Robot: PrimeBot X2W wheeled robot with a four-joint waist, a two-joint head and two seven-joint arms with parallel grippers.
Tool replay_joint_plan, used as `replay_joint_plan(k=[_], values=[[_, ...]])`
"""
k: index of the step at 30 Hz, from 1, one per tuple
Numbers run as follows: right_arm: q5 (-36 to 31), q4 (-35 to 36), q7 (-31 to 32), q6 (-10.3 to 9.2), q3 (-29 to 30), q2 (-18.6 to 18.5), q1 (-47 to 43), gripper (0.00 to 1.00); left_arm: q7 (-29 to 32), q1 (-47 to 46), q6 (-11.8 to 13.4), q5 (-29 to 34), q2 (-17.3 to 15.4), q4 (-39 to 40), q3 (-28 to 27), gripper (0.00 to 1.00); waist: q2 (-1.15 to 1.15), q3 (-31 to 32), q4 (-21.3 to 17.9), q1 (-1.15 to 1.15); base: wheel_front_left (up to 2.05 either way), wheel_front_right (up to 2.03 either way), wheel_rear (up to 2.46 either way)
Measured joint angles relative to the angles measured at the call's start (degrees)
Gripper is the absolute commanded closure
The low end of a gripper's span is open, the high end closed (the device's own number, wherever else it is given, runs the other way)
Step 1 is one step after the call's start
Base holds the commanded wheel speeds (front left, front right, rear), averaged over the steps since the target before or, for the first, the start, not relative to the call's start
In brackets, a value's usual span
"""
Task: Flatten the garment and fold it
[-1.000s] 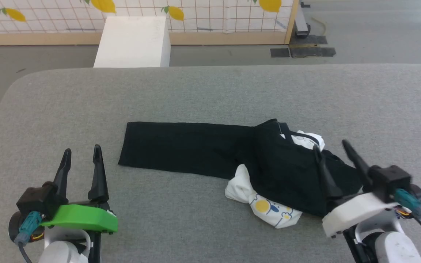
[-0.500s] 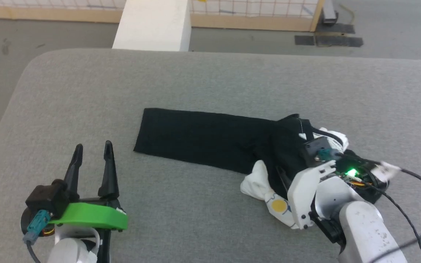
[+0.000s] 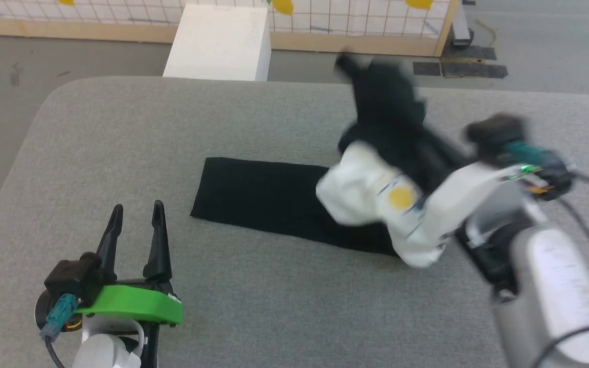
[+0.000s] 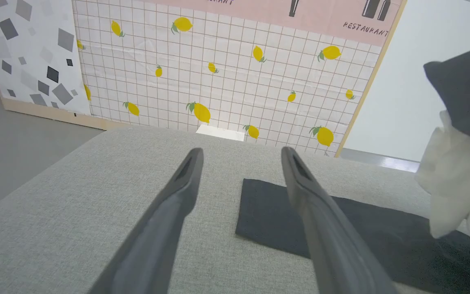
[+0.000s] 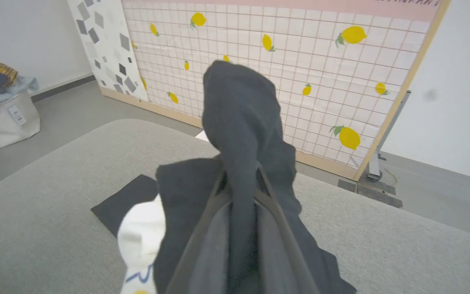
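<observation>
In the head view the garment [image 3: 371, 194] sits at about 2 o'clock on the grey table [image 3: 120, 143]. One black sleeve lies flat, its long axis running 9 to 4 o'clock with the square cuff toward 9. The rest is bunched in the air and blurred: a white lump with a yellow print spot, and black cloth standing up toward 12. The right jaws are buried in that bunch. At 7 o'clock the left jaws stand released and empty, fingers [image 3: 157, 240] pointing to 12. In the left wrist view the spread fingers [image 4: 312, 216] frame the flat sleeve of the garment [image 4: 300, 220], cuff toward 9. The white bunch hangs at 3 o'clock with black cloth above it. In the right wrist view the fingers [image 5: 278, 253] are clenched on a black fold of the garment [image 5: 243, 122], which rises toward 12. White cloth droops at 7, and the flat sleeve lies at 8.
</observation>
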State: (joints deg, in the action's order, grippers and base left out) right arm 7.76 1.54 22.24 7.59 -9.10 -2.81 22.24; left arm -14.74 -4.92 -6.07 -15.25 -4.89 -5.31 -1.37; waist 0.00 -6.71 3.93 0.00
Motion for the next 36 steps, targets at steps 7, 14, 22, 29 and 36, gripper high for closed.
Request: replay_joint_plan(k=[7,14,22,29,36], values=[[5.7,3.1,-2.5,0.00,18.2,0.0,-6.7,1.00,0.0,0.0,-0.4,0.2,0.5,-0.3,0.0,0.00,0.00,1.1,-1.0,0.00,0.00,0.00,0.00],[3.5,-8.2,-2.7,-0.02,35.5,0.0,-15.6,0.49,0.0,0.0,-0.7,0.4,0.7,-0.5,-0.2,0.00,0.00,0.8,-1.8,0.00,0.00,0.00,0.00],[-3.4,-11.0,-9.5,-0.02,41.9,-0.2,-16.5,0.00,0.0,0.0,-0.9,0.7,0.7,-1.0,0.1,0.00,0.00,0.2,-2.8,0.00,0.00,0.00,0.00],[-4.1,-3.3,-15.3,-0.01,22.3,-0.1,-17.2,0.00,0.0,-0.1,-1.0,0.7,0.7,-1.2,0.3,0.00,0.00,-0.2,-3.8,0.00,0.00,0.00,0.00],[-6.9,-3.2,-0.4,-0.01,8.8,0.0,-18.5,0.00,0.0,-0.7,-1.0,0.7,0.7,-1.4,0.9,0.00,0.00,-0.7,-3.9,0.00,0.00,0.00,0.00]])
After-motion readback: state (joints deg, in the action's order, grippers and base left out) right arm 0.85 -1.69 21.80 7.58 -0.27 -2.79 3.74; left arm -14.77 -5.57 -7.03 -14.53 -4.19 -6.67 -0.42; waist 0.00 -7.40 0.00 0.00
